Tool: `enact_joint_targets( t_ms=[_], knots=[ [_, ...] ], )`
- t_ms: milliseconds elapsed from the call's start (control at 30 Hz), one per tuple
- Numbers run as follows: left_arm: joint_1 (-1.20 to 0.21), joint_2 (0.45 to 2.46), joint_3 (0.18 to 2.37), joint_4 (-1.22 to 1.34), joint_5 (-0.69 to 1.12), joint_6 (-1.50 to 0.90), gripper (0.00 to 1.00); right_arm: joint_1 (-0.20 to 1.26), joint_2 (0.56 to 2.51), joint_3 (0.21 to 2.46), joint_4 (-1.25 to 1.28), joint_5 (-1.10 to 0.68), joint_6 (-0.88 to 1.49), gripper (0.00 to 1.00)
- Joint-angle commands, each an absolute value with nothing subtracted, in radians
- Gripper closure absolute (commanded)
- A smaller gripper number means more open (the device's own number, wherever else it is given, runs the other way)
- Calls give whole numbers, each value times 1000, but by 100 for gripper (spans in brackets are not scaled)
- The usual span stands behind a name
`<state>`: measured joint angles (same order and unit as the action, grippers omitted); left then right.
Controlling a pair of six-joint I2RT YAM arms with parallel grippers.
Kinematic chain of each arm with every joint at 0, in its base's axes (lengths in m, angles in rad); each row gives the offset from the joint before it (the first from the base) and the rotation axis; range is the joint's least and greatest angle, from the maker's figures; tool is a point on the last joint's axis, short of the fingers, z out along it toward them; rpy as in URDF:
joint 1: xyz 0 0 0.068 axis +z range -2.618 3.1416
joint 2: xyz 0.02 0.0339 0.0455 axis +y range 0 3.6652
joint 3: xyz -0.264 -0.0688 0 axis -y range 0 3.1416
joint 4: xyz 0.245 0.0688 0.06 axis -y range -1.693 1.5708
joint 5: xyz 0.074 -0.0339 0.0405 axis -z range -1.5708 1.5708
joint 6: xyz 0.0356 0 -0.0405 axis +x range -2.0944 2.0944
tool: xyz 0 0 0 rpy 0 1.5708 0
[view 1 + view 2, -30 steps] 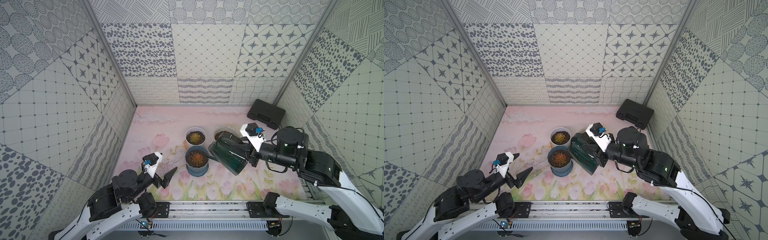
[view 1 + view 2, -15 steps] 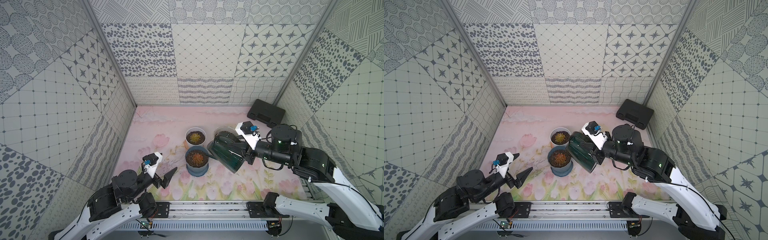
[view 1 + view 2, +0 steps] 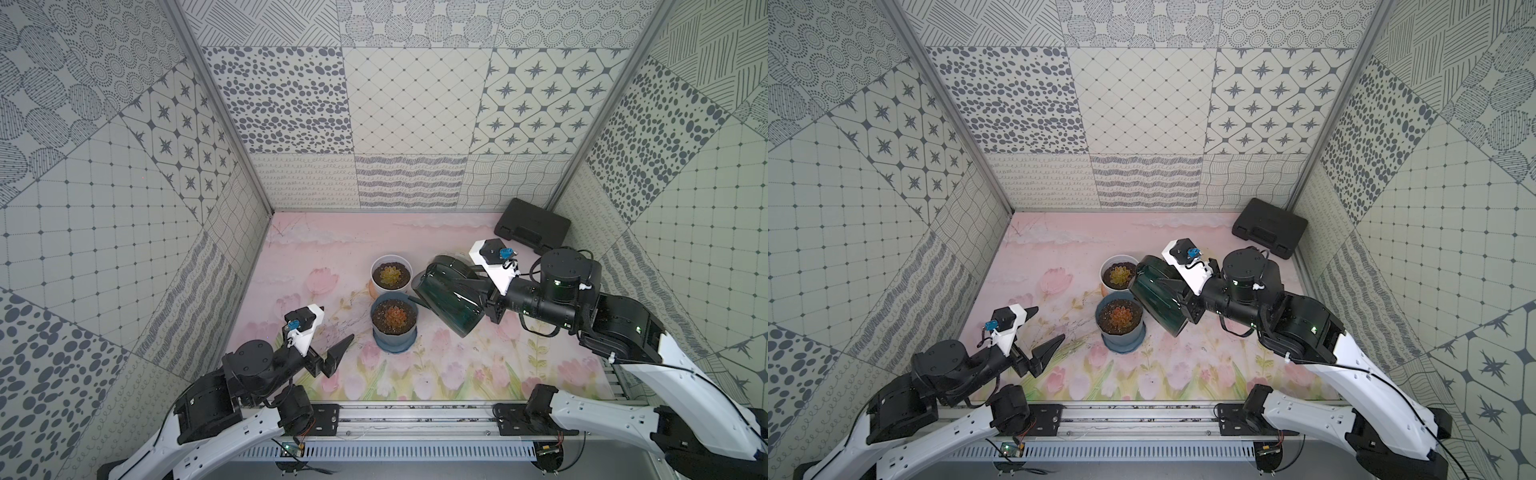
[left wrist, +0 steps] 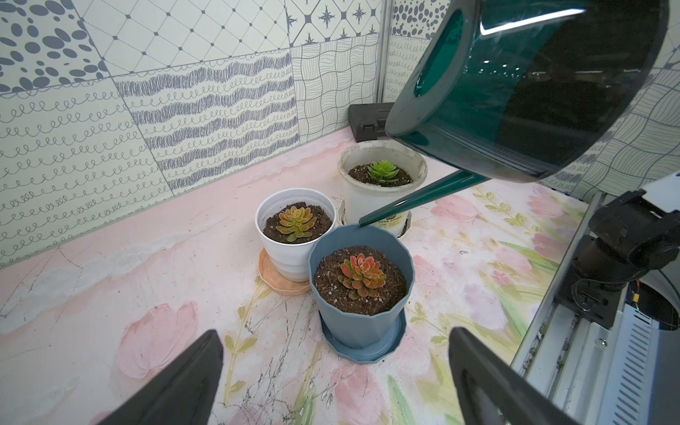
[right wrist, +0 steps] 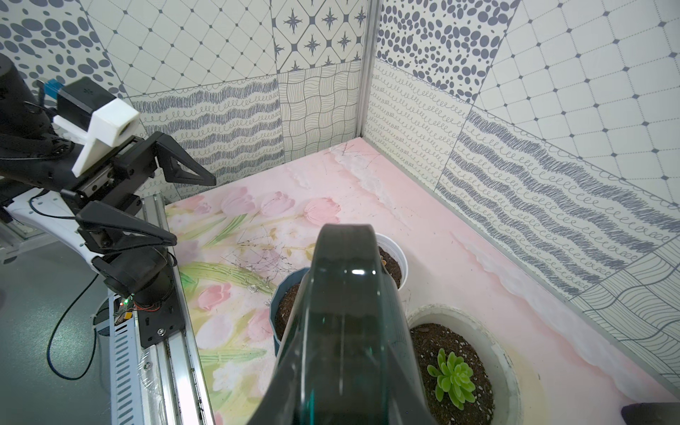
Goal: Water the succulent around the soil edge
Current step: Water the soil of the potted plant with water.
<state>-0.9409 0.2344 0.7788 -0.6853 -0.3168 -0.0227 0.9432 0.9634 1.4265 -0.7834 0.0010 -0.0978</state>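
I work in a robot test cell in a lab, not a home. Patterned wall panels [image 3: 407, 124] joined by bare metal posts [image 3: 218, 108] box in the tulip-print tabletop [image 3: 415, 374] on three sides. Along the tabletop's open edge runs a metal rail [image 3: 415, 411]. My left arm [image 3: 208, 409] and right arm [image 3: 602, 415] are bolted to it, above an exposed circuit board [image 3: 293, 448].

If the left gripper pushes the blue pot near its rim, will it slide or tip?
Probably it slides with some resistance: the blue pot is filled with soil, so it looks heavy for its size. It narrows toward its saucer, so a high push might tip it. Loose soil could spill.
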Motion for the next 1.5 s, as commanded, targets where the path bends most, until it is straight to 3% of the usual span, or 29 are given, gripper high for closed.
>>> enact_joint_targets(
  t_ms=[0, 1467],
  knots=[
    [-940, 230, 775, -667, -299, -12, 2, 948, 967, 1425, -643, -4, -107, 100],
    [-940, 222, 773, -667, -298, -12, 1, 952, 1055, 1421, -520, -185, 17, 100]
  ],
)
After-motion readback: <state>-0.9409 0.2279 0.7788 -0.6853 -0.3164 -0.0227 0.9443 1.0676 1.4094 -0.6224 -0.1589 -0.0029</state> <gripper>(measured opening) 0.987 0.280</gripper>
